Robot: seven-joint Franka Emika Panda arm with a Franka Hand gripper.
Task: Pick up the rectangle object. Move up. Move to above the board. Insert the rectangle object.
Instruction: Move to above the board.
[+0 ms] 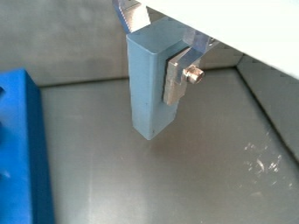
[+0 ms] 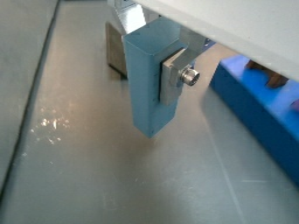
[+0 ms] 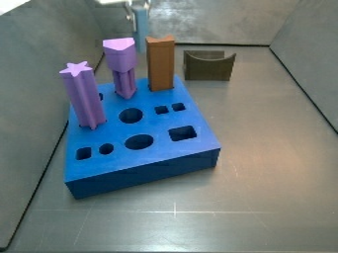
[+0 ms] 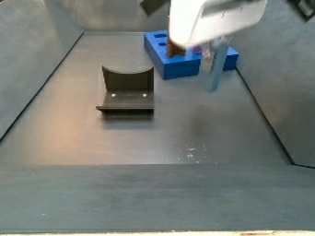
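The gripper [image 1: 170, 54] is holding the rectangle object [image 1: 149, 83] upright, its jaws pinching the upper part of the peg so that the long lower end is hanging free. A flat silver finger [image 1: 176, 77] is pressing against one side face; the opposite finger is hidden behind the peg. That high grip seems meant to leave the lower end clear to go into a hole.

The rectangle object is a tall, slim, grey-blue peg with flat faces and sharp edges. In both wrist views its lower end appears to be hanging above the grey bench [image 1: 198, 166]; it is clear of the surface.

The board [image 3: 138, 138], a thick bright blue block with shaped holes in its top, is sitting on the bench beside the peg, not under it. In a side view the held peg [image 4: 213, 69] is just beside the board [image 4: 172, 53], so the move across to above the board looks not yet done.

Two purple pegs [image 3: 121, 67] and an orange-brown peg [image 3: 161, 62] are standing in the board. The dark fixture [image 4: 125, 89] is standing apart on the bench.
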